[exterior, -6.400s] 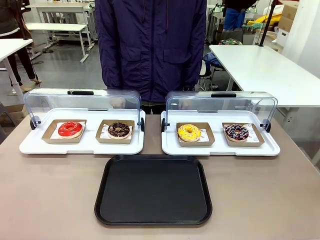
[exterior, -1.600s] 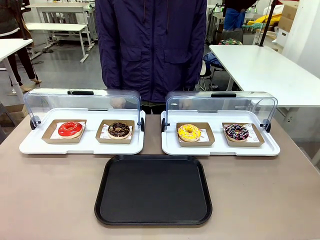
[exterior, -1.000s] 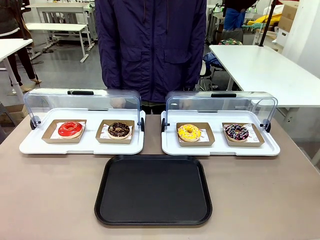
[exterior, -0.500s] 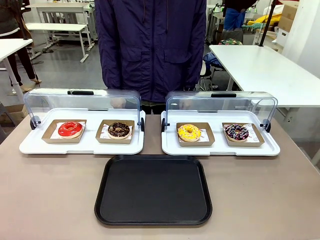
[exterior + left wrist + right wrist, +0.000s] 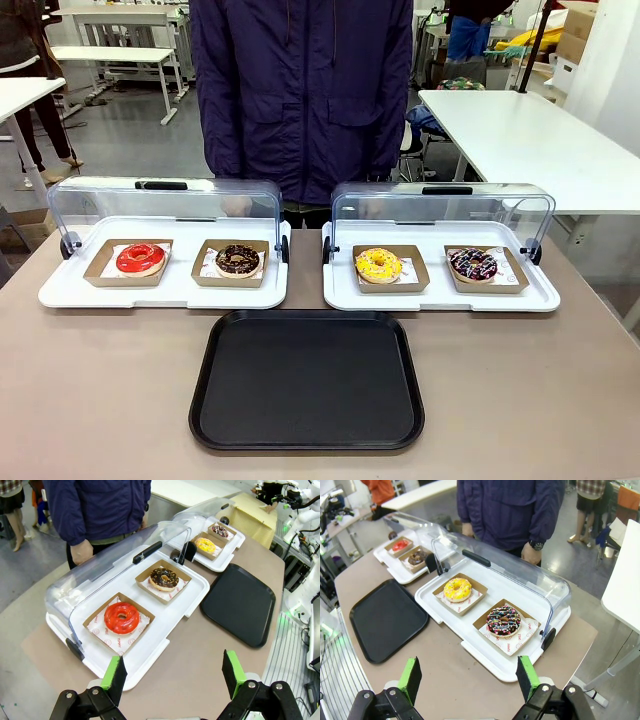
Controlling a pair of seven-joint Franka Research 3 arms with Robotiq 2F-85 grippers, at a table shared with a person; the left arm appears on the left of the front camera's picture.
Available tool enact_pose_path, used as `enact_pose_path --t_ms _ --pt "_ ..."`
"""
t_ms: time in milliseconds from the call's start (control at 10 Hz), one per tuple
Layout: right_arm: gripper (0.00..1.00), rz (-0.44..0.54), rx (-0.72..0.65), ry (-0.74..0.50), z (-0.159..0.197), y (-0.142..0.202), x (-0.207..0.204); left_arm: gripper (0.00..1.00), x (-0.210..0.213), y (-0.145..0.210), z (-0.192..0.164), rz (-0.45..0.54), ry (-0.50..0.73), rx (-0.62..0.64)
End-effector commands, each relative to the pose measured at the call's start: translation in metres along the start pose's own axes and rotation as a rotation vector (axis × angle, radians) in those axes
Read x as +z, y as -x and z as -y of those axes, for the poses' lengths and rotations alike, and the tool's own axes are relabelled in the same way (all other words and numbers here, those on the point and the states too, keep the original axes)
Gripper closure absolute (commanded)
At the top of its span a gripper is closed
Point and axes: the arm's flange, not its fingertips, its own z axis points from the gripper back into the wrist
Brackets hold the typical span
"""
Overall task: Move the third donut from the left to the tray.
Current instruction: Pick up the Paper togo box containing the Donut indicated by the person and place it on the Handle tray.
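The third donut from the left (image 5: 378, 264) is a yellow-glazed ring with sprinkles in a brown cardboard holder, on the right white tray under a raised clear cover; it also appears in the right wrist view (image 5: 457, 589) and small in the left wrist view (image 5: 205, 544). The tray (image 5: 307, 380) is black, flat and bare, near the front of the table (image 5: 387, 617) (image 5: 241, 602). My left gripper (image 5: 173, 676) hangs open high above the table's left end. Above the table's right end, my right gripper (image 5: 469, 682) stands open too, holding nothing.
A red donut (image 5: 140, 258) and a chocolate donut (image 5: 238, 260) sit on the left white tray (image 5: 165, 292). A dark sprinkled donut (image 5: 473, 264) lies right of the yellow one. A person in a dark blue jacket (image 5: 300, 90) stands at the far edge, hands behind the covers.
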Motion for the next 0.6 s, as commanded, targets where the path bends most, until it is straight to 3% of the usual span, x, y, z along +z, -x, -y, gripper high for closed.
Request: enact_pose_path --t_ms 0,500 --pt "0.0 0.029 0.022 -0.004 0.003 -0.0029 -0.0001 0.0 0.0004 -0.0014 0.0015 0.009 0.009 -0.012" --pt "0.0 0.029 0.022 -0.004 0.003 -0.0029 -0.0001 0.0 0.0004 -0.0014 0.0015 0.009 0.009 -0.012"
